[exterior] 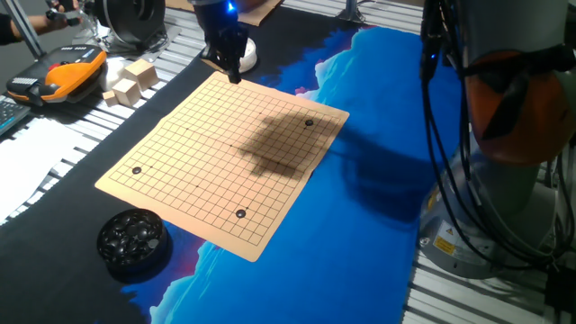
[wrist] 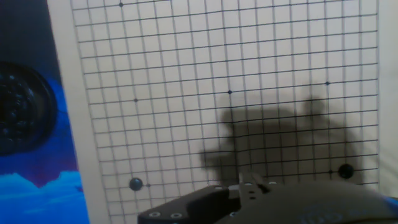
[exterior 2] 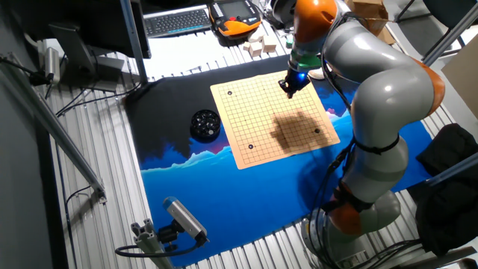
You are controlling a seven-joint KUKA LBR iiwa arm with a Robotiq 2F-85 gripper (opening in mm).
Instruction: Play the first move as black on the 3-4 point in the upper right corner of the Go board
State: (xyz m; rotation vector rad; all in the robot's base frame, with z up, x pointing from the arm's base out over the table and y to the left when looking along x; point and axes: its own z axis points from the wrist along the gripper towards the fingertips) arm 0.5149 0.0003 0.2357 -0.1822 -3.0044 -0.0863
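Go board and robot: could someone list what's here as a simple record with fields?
board: Go board, tan grid, lying flat on a blue and black mat
stones on board: three black stones, e.g.
bowl: black bowl of black stones, beside the board
gripper: gripper over the board's far corner; shut
off-mat: wooden blocks

Three small round glossy black stones [exterior: 310, 122] lie flat on the tan gridded Go board [exterior: 207, 171], apparently all apart from the gripper [exterior: 232, 72].

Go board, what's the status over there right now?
Hand over board's far corner, grip shut. Three black stones down, one at. Bowl full. Nothing blocking.
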